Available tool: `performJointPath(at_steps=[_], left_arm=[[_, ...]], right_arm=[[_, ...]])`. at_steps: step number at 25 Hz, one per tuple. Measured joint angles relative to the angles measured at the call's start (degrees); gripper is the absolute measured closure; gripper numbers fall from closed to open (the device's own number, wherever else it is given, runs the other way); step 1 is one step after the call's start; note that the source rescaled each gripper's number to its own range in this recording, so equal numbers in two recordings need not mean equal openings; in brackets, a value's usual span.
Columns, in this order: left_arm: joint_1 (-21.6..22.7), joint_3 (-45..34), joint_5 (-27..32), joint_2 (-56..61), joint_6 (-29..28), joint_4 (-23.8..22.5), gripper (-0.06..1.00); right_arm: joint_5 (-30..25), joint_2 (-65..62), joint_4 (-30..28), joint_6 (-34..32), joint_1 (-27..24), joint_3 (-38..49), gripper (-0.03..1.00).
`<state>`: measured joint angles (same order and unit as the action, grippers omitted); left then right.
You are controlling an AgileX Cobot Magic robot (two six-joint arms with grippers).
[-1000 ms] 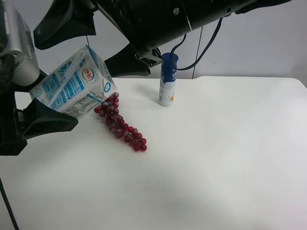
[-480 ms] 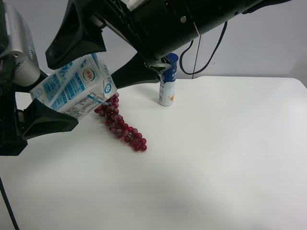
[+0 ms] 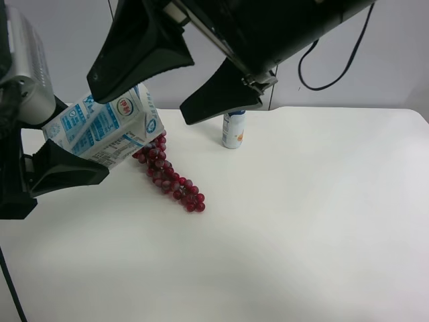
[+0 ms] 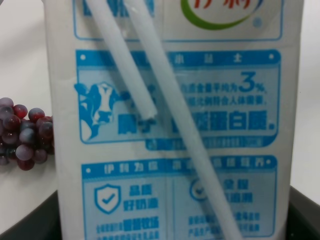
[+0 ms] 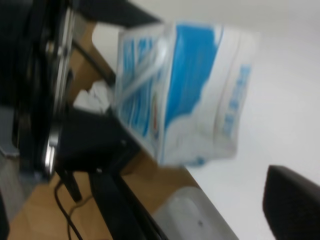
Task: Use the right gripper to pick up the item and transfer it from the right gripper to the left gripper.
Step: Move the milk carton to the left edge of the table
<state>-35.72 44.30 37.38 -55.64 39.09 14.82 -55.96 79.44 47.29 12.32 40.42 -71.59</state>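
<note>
Left gripper [image 3: 79, 146] held level with jaws clamped on the item [image 3: 100, 127]; right gripper [image 3: 137, 107] angled downward beside it, fingers spread fully apart, gripping nothing

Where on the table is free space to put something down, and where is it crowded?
Free: the white tabletop right of the red grape bunch and the white bottle in the high view. Crowded: around the grapes, where the left hand holds the blue-printed white carton.
</note>
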Motion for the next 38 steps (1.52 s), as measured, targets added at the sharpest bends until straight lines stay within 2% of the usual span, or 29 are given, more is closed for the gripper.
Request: performJointPath(at_steps=[4, 9, 14, 17, 26, 33, 38], left_arm=[[0.0, 0.0, 0.0, 0.0, 0.05, 0.0, 0.92], [0.0, 0.0, 0.0, 0.0, 0.05, 0.0, 0.92], [0.0, 0.0, 0.0, 0.0, 0.05, 0.0, 0.92], [0.0, 0.0, 0.0, 0.0, 0.05, 0.0, 0.93], [0.0, 0.0, 0.0, 0.0, 0.05, 0.05, 0.93], [0.0, 0.0, -0.12, 0.0, 0.05, -0.11, 0.93], [0.0, 0.0, -0.12, 0.0, 0.05, 0.1, 0.93]], right_arm=[[-5.34, -4.42, -7.52, -4.13, 0.0, 0.0, -0.03], [-12.43, -11.61, -22.15, -9.66, 0.0, -0.05, -0.03], [-13.55, -19.74, -37.17, -12.77, 0.0, 2.28, -0.03], [-13.74, -25.46, -42.9, -13.81, 0.0, 7.16, -0.03], [-13.98, -43.45, -50.54, -14.31, 0.0, 22.13, -0.03], [-13.51, -58.88, -50.94, -16.48, 0.0, 32.38, -0.03], [-9.64, -68.93, -50.88, -17.21, 0.0, 39.08, -0.02]])
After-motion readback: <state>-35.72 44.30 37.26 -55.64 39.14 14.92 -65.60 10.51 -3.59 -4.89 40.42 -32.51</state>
